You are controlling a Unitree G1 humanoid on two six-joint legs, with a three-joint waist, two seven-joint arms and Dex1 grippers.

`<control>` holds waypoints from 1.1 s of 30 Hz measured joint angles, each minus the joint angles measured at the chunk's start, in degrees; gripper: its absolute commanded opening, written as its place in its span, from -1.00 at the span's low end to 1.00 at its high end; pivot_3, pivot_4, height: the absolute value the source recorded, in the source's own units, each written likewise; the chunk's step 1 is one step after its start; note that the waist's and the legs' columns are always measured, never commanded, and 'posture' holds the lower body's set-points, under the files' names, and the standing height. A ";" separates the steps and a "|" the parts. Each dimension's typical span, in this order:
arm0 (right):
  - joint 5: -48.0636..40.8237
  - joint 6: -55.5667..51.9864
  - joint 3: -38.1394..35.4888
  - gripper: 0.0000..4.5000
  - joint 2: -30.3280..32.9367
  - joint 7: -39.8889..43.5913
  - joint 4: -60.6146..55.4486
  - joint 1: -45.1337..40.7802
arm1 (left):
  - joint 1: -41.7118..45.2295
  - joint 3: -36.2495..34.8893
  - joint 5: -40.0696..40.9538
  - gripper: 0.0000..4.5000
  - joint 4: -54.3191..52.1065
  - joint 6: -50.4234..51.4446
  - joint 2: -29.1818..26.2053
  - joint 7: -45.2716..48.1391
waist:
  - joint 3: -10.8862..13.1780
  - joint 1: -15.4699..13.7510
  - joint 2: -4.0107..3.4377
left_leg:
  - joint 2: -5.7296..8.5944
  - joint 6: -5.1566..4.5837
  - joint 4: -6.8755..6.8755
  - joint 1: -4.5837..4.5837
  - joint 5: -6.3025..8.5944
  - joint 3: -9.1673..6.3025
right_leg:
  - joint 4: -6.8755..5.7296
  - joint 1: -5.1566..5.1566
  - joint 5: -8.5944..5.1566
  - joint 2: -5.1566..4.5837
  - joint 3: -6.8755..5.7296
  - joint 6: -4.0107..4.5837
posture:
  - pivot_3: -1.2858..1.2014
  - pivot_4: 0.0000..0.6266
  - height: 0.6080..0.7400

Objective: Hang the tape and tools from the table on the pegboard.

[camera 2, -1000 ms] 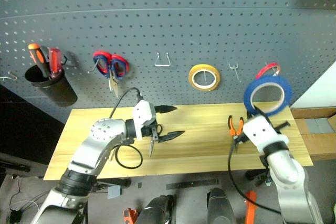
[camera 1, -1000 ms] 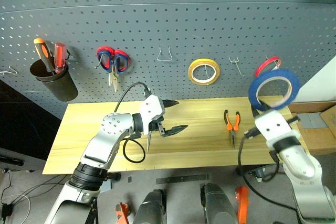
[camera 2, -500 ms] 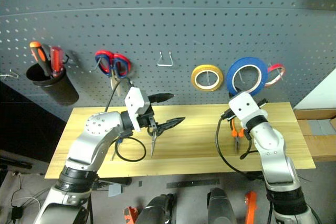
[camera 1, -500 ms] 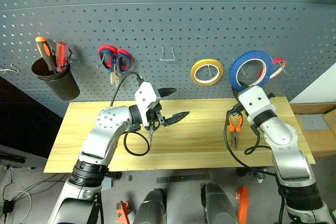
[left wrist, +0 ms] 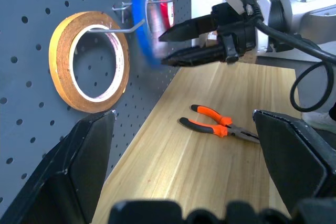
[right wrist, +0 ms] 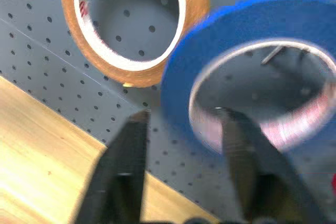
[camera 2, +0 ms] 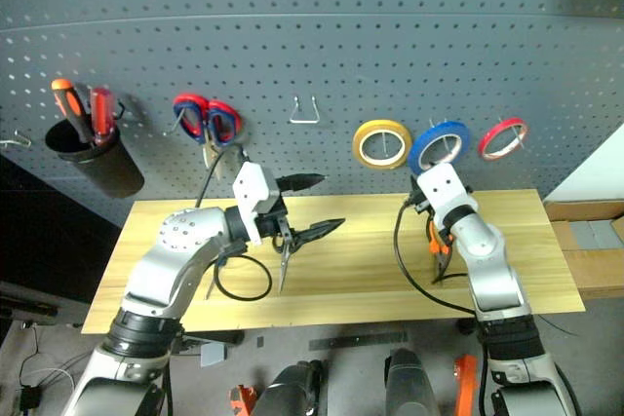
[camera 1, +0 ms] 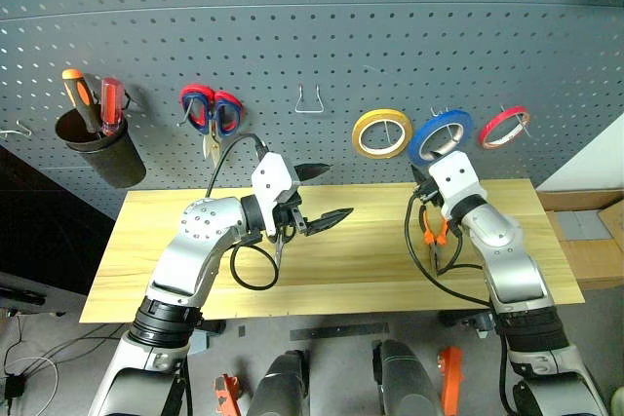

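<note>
The right tool [left wrist: 161, 50] stands with its two black fingers spread. Their tips are at the lower rim of the tape [camera 1: 441, 135], and they do not seem to pinch it. The tape hangs on a hook of the pegboard [camera 1: 292, 26], right of centre in the upper half of the left eye view, between the yellow roll [camera 1: 380, 133] and the red roll [camera 1: 504, 127]. Its outline is smeared, so it probably swings on the hook.

The left tool [camera 1: 336, 192] is spread wide and empty, above the surface [camera 1: 370, 260] near the middle of the frame. Below its wrist something thin and pointed [camera 1: 276, 260] shows on the wood; it may be the small scissors, but this is not certain.

The pliers [left wrist: 215, 127] lie flat on the surface, low and right of centre, just beside the right arm.

The tape looks light, thin and stiff, so a small push can rock it or slide it off the hook; the tool should leave it straight, without touching the rim. The pliers are likely heavier and rigid. Their orange handles seem to give good friction, so a hold across both handles near the joint is sensible. This leaves the handle ends free for the hook.
</note>
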State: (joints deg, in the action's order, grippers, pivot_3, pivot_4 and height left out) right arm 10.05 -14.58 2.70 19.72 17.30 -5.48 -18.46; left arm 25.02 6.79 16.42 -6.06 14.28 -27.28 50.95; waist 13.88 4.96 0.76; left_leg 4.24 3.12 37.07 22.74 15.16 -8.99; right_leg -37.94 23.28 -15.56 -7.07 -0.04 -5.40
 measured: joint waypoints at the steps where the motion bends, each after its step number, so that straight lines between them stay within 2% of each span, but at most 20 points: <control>1: -0.01 -1.06 0.37 0.51 -0.27 -0.04 -1.36 1.63 | -0.08 -0.03 -0.44 1.00 0.90 -0.19 -0.60 0.06 | 0.00 0.00 0.00 | 0.00 0.00 0.00 0.00 0.00 0.00 | 0.00 0.01 0.00 0.00 0.00 0.00 | -0.08 -0.21 1.00; 4: -0.47 -6.17 1.11 0.99 -3.44 -0.42 -5.98 7.79 | -0.36 0.02 -1.82 1.00 3.82 -1.67 -2.29 1.14 | 0.00 0.01 0.00 | 0.00 -0.01 0.01 0.00 0.00 0.01 | -0.02 0.02 0.00 0.01 0.03 0.00 | -0.08 -0.20 1.00; 6: -1.61 -10.93 1.13 1.00 -6.55 -1.39 -7.78 11.09 | -0.72 -0.04 -2.26 1.00 5.78 -2.23 -3.83 2.34 | 0.00 0.17 0.00 | 0.00 -0.01 0.00 -0.04 0.01 0.02 | -0.07 0.03 0.00 0.01 0.10 0.00 | -0.08 -0.19 1.00; 9: -2.68 -18.35 -0.12 1.00 -11.21 -4.60 -8.38 10.86 | -0.85 -0.04 -2.34 1.00 8.84 -2.24 -5.75 4.84 | 0.00 0.27 -0.01 | 0.00 -0.16 0.02 -0.16 0.09 0.02 | -0.18 0.05 0.01 0.02 0.33 0.01 | -0.09 -0.17 1.00; 11: -2.34 -25.05 -1.77 1.00 -13.73 -8.07 -8.60 8.29 | -0.93 0.10 -2.65 1.00 10.22 -2.40 -7.39 7.02 | 0.00 0.27 -0.01 | -0.01 -0.21 0.01 -0.22 0.12 0.01 | -0.21 0.05 0.01 0.05 0.37 0.02 | -0.09 -0.17 1.00; 16: -0.65 -37.62 -6.09 1.00 -15.06 -14.63 -4.68 0.15 | -0.64 1.04 -3.85 1.00 12.07 -3.69 -7.86 9.67 | 0.01 0.18 -0.01 | 0.00 -0.15 -0.02 -0.21 0.08 0.05 | -0.12 0.06 0.01 0.05 0.38 0.02 | -0.10 -0.16 1.00; 20: -2.83 -39.85 -10.41 1.00 -15.67 -16.41 2.89 -4.88 | 0.15 2.24 -4.89 1.00 13.20 -4.57 -7.23 10.37 | 0.01 0.38 -0.01 | 0.00 -0.10 -0.09 -0.17 0.06 0.27 | -0.09 0.15 0.01 0.04 0.44 0.02 | -0.10 -0.17 1.00; 33: -6.67 -37.86 -11.18 1.00 -15.94 -18.47 19.71 -10.36 | 0.53 2.45 -5.58 1.00 13.24 -4.75 -6.44 10.95 | 0.01 1.90 -0.01 | -0.02 -0.21 -0.07 -0.20 0.12 0.63 | -0.20 0.27 0.02 0.05 0.69 0.01 | -0.09 -0.16 1.00</control>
State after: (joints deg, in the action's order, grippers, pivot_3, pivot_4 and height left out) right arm 3.38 -52.45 -8.48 3.78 -1.17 14.23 -28.82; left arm 25.55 9.24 10.85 7.18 9.53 -33.72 61.90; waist 13.88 6.86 0.76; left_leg 4.22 2.91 37.00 22.54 15.28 -8.37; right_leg -38.14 23.54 -15.54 -7.02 0.65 -5.39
